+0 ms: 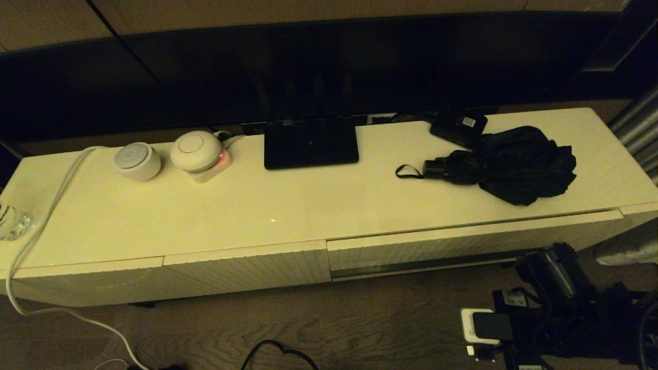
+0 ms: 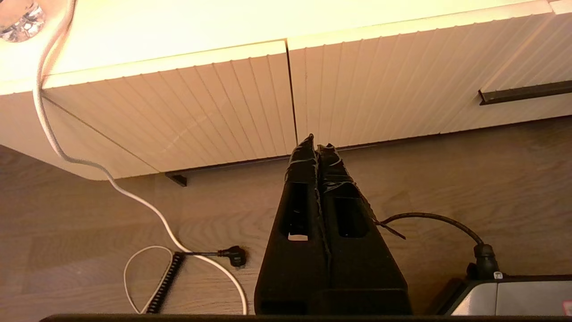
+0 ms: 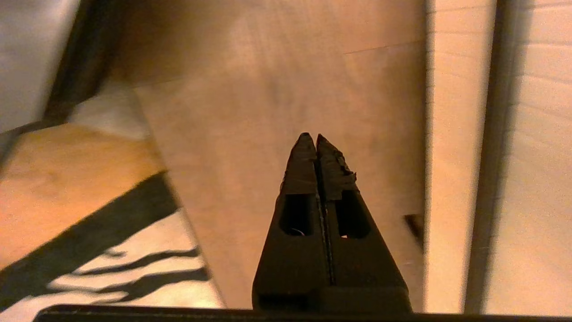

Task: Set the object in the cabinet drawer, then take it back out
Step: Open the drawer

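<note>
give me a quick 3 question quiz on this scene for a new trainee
1. True or false: the umbrella is inside the drawer.
2. Which gripper is holding something? A) left gripper B) right gripper C) neither
3. Fill in: the small black box with a white label sits just ______ the umbrella.

Key
1. False: it lies on the cabinet top, above the closed drawer.
2. C: both are shut on nothing, down by the floor.
3. Behind, toward the wall.
</note>
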`<state>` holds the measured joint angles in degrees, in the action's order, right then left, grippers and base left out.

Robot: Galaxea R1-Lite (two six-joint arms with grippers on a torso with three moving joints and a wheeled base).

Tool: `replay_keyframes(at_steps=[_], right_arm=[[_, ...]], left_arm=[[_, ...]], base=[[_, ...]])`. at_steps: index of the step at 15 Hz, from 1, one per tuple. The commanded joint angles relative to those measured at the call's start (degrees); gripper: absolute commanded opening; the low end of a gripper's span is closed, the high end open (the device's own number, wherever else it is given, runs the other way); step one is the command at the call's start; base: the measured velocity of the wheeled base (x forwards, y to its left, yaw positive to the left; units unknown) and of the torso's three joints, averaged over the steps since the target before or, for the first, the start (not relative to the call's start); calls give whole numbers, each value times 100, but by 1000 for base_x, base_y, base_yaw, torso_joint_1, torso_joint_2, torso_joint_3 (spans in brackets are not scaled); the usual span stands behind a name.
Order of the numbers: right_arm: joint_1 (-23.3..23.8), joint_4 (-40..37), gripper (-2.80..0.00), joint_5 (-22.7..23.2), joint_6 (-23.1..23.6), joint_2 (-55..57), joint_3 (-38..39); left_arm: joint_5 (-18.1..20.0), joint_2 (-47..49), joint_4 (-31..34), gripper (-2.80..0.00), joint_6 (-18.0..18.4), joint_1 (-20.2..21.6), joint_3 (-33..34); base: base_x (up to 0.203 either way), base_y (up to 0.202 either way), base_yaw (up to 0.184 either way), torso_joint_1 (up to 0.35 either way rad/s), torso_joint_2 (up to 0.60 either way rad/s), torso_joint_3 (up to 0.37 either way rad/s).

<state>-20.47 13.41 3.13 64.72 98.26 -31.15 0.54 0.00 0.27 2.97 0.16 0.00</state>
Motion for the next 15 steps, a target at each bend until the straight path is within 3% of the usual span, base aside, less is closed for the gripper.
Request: replay_keyframes(at_steps=[1,9,15], right_arm=[[57,456,-280,7,80,405,-40],[340,2602,-280,-292,1416,1230,269],[421,2762,-280,-323,2038,1183,498]], left_arm=[[-1,0,0,-280,1,2,18],[-1,0,0,-280,3,2,18],[-1,0,0,-280,7,2,18]], base=[[0,0,0,0,0,0],[0,0,0,0,0,0],[0,0,0,0,0,0]])
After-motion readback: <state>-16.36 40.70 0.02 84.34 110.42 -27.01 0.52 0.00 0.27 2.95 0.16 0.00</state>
